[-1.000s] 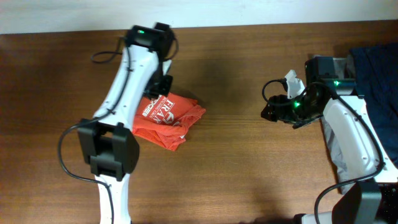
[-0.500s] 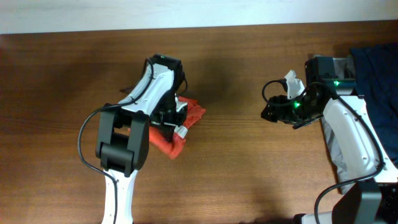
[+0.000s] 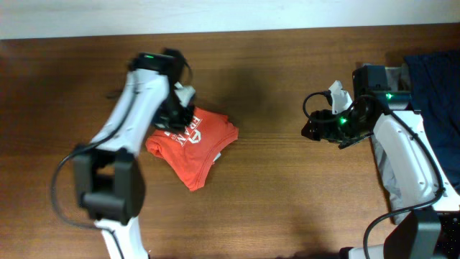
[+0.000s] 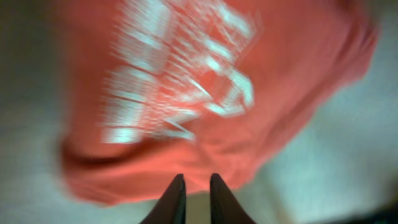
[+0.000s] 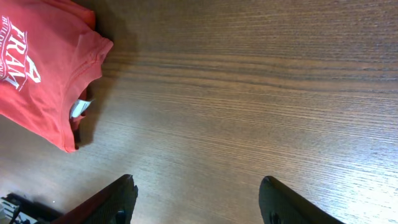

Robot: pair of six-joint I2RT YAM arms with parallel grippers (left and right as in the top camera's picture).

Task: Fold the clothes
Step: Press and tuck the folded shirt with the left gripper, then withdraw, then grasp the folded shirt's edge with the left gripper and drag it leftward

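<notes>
The clothes are an orange-red T-shirt (image 3: 195,144) with white print, lying in a folded bundle left of the table's middle. In the blurred left wrist view the shirt (image 4: 205,93) fills the frame, and it shows at the top left of the right wrist view (image 5: 37,68). My left gripper (image 3: 175,119) hovers at the bundle's upper left edge. Its jaws (image 4: 198,182) stand a narrow slit apart, with the shirt's edge showing between them. My right gripper (image 3: 310,129) waits far to the right, jaws (image 5: 196,183) wide open over bare wood.
A pile of dark blue cloth (image 3: 435,72) lies at the table's right edge behind the right arm. The brown wooden table (image 3: 273,194) stretches between the two arms. A white wall strip runs along the far edge.
The left arm swung over the shirt and back to the left. Its jaws parted a little and the bundle now lies spread lower and flatter. The right arm has not moved.
</notes>
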